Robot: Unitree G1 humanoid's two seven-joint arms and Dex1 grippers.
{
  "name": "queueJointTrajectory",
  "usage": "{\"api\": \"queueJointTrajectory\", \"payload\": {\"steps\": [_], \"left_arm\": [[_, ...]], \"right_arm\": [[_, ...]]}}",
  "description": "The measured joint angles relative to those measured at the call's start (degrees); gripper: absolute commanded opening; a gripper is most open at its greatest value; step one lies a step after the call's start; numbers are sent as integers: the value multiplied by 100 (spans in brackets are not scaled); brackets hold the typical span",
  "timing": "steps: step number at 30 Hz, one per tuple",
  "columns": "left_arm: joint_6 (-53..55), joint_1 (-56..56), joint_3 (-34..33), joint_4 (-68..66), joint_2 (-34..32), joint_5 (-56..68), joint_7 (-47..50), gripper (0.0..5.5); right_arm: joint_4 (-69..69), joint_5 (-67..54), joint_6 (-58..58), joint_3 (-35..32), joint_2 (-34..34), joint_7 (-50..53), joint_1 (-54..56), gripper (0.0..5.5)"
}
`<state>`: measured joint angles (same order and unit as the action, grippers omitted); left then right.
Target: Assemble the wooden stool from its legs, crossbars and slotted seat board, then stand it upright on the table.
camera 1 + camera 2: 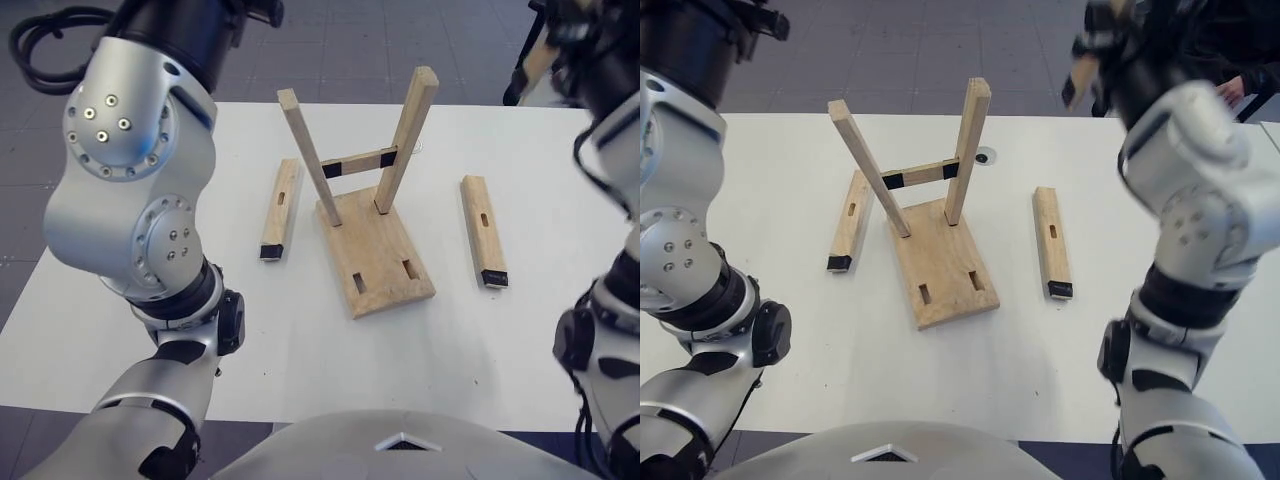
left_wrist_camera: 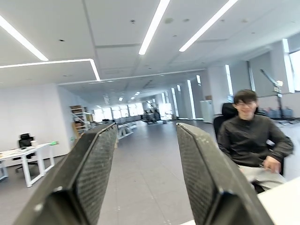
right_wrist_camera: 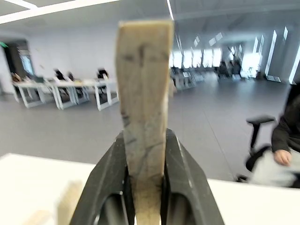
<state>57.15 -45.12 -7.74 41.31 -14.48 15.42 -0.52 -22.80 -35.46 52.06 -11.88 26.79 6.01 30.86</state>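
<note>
Standing in the slotted seat board (image 1: 385, 265) at frame centre, two upright legs (image 1: 405, 140) are joined by one crossbar (image 1: 360, 162); a left loose leg (image 1: 280, 208) and a right loose leg (image 1: 484, 230) are left flat beside it; two slots are unfilled; a wooden piece (image 3: 144, 70), likely another crossbar, is pinched by the right gripper (image 3: 144, 136) at upper right; the left gripper (image 2: 146, 126) is spread, empty.

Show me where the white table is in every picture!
Left eye view: the table spreads across the middle.
Right eye view: the same, across the middle.
Left wrist view: a small white corner beside one finger of the open left hand.
Right wrist view: the white surface behind the right hand gripping a wooden stick.
Shared landmark: the seat board with two legs standing in it, in both eye views.
</note>
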Motion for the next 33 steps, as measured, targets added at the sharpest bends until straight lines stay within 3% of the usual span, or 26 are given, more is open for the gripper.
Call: {"api": "queueJointTrajectory", "payload": {"steps": [9, 33], "left_arm": [[174, 130, -228, 42, 11, -10, 122, 231], [269, 227, -188, 5, 51, -29, 127, 231]], "right_arm": [[1074, 882, -1269, 77, -644, -519, -1734, 40], [2254, 1512, -2282, -36, -1086, -976, -1643, 40]]}}
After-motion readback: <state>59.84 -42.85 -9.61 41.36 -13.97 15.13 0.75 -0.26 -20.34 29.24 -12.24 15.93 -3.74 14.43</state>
